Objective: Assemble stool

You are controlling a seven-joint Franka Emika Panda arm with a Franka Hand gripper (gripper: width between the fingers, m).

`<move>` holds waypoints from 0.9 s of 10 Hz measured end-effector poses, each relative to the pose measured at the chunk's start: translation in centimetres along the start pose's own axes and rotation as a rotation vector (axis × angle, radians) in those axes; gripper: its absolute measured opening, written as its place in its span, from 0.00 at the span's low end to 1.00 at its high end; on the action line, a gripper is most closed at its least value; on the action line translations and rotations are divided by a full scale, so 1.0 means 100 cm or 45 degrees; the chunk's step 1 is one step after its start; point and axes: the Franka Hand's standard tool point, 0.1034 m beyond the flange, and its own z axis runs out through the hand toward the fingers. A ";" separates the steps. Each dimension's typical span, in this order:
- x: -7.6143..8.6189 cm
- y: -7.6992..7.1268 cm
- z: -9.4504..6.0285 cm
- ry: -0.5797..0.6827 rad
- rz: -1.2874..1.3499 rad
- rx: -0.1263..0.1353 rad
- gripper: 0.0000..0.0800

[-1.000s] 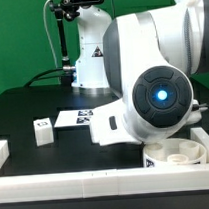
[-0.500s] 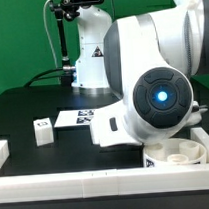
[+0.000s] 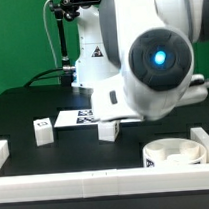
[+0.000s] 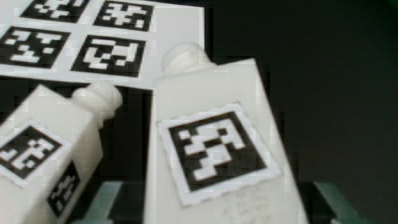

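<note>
In the wrist view a white stool leg (image 4: 210,130) with a black-and-white tag lies between my gripper's (image 4: 217,208) fingers, and the jaws are shut on it. A second white leg (image 4: 54,140) lies close beside it. In the exterior view a free leg (image 3: 109,130) shows just under the arm, at the table's middle. Another leg (image 3: 40,130) stands alone toward the exterior view's left. The round white seat (image 3: 178,152) lies at the exterior view's lower right. The arm hides the gripper itself in the exterior view.
The marker board (image 3: 79,117) lies flat behind the legs; it also shows in the wrist view, marker board (image 4: 86,35), beyond the held leg. White border rails (image 3: 97,179) run along the front and both sides of the black table.
The jaws have closed on the leg. The arm's big joint has risen in the exterior view, uncovering a free leg beneath it.
</note>
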 end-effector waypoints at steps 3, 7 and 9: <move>0.000 -0.002 -0.003 0.040 -0.007 -0.006 0.41; 0.010 -0.008 -0.039 0.324 -0.020 -0.020 0.41; -0.001 -0.008 -0.053 0.470 -0.035 -0.032 0.41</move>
